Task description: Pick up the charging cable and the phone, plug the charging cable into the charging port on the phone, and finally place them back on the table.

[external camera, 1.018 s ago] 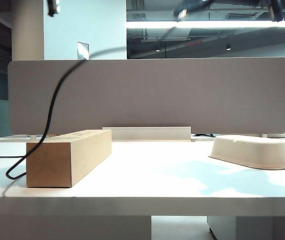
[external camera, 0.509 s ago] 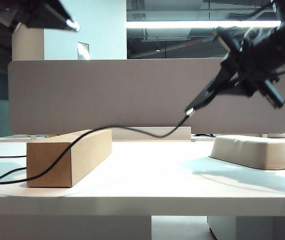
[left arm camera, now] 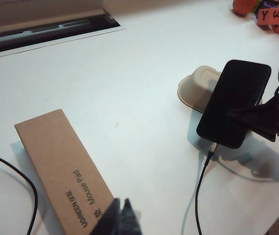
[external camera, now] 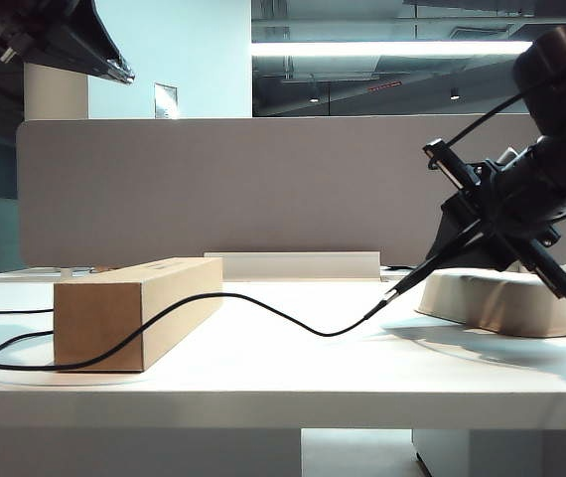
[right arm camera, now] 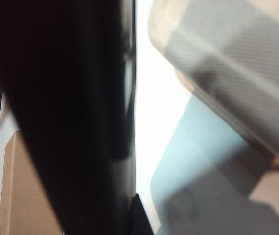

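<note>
Here the right hand point(external camera: 496, 234) grips the phone point(left arm camera: 234, 108), tilted above the worktop point(external camera: 293, 368) just in front of the pale tray point(external camera: 506, 303) on the right. The charging cable point(external camera: 213, 303) hangs from the phone's lower end, its plug in the charging port point(left arm camera: 213, 146), and trails left past the cardboard box point(external camera: 134, 310). The left hand point(left arm camera: 120, 221), clenched and empty, hovers high at the left.

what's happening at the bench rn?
The right gripper holds the phone, tilted, low above the white table by the pale tray. The charging cable is plugged into the phone's lower end and trails past the cardboard box. The left gripper hangs high on the left, jaws shut, holding nothing.
</note>
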Robot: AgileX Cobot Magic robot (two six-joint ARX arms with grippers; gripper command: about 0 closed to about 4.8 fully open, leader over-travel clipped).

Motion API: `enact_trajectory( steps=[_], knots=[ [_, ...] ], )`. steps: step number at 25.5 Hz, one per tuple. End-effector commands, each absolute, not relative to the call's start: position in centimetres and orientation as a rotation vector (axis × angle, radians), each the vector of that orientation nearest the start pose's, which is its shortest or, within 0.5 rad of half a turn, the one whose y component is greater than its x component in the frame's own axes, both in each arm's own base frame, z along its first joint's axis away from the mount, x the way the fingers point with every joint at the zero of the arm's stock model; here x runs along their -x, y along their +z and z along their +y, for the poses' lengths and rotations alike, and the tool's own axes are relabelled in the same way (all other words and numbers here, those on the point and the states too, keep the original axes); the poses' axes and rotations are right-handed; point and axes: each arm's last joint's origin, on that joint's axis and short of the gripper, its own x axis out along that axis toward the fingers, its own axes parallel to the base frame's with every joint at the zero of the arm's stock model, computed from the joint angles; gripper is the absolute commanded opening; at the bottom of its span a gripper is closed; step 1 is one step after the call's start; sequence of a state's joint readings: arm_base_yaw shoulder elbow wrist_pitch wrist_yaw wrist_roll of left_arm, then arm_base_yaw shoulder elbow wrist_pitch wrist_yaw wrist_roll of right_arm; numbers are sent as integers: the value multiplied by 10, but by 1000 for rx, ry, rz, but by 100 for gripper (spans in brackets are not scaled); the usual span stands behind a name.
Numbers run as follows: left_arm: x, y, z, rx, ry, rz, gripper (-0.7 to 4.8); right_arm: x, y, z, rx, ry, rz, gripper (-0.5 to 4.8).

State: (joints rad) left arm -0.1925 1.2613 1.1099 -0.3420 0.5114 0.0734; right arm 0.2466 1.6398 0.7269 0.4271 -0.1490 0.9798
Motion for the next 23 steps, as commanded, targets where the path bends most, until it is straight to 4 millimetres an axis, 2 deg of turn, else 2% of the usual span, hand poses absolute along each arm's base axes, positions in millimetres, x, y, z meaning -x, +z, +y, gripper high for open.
enact_trajectory(
  steps=[1,7,14,15,19,21,23],
  knots=[
    [-263,337,-66,4,-709,456,-6,-314,169,82,-941,100,578,-5],
    [-259,341,-65,1,-710,436,-6,-313,156,80,-995,0,638,-4],
    [-257,344,-65,-2,-710,418,-6,-312,151,80,-994,-16,671,5],
    [-257,344,-65,-2,-710,418,-6,-312,151,80,-995,-13,673,25],
    [-257,344,-65,-2,-710,418,-6,-312,151,80,-999,-10,679,166],
    [-256,345,-64,-2,-710,418,-6,-312,150,80,-999,-12,682,191],
    [-255,346,-64,-3,-711,415,-6,-312,150,80,-997,-17,690,191]
  ],
)
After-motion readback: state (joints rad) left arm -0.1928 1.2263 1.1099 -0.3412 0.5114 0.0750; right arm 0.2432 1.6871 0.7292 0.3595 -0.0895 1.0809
